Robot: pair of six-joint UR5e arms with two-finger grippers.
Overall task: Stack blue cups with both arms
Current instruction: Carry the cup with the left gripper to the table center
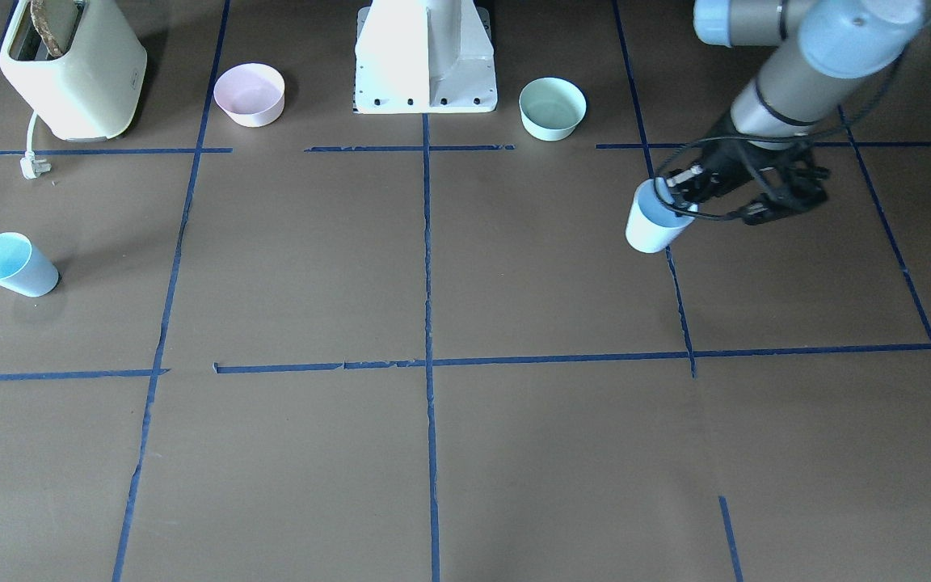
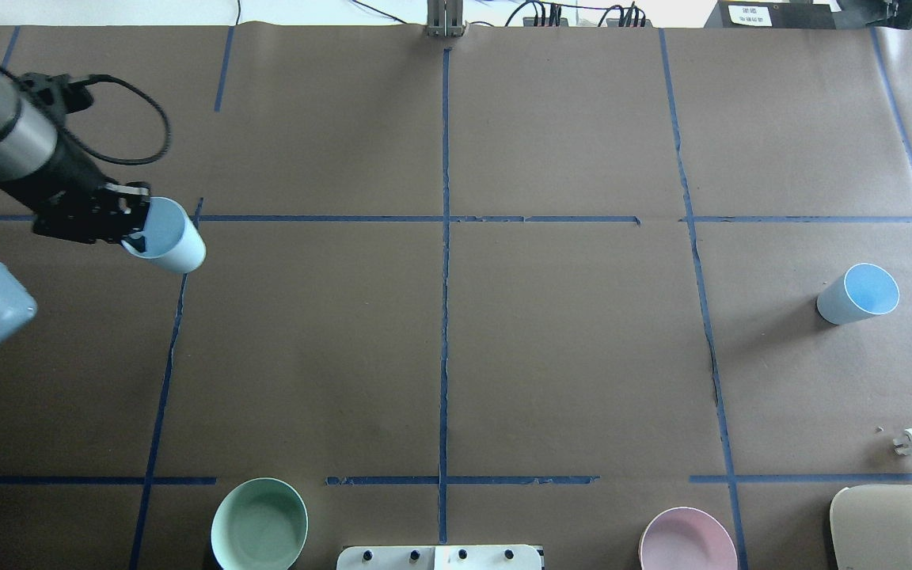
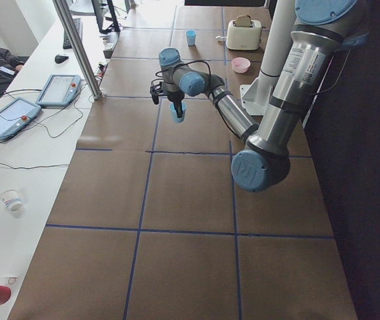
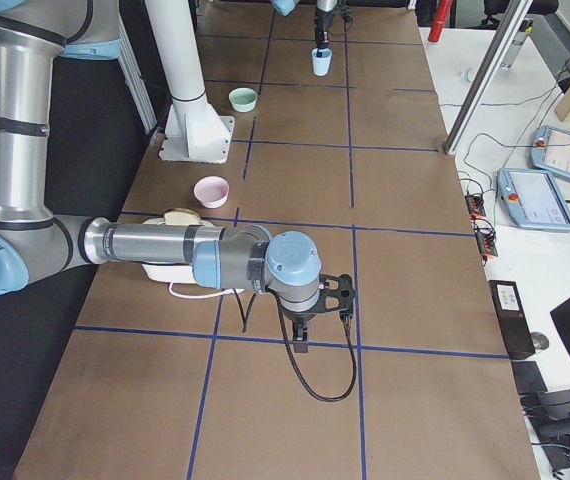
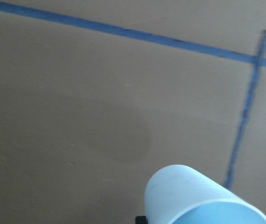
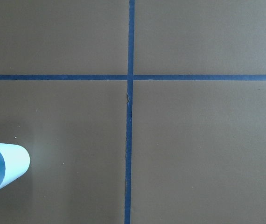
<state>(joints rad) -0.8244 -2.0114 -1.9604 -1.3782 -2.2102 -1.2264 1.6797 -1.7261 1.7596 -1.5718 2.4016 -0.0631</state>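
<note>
The brown worktop had blue tape lines that cut it into big squares. In the front-facing view, a cream toaster stood at the far left, with a brown slice of bread in its slot. Its white plug lay on the worktop just in front of it. A pink bowl sat to the right of the toaster. A green bowl sat farther right, past a white stand. Both bowls were upright.
</note>
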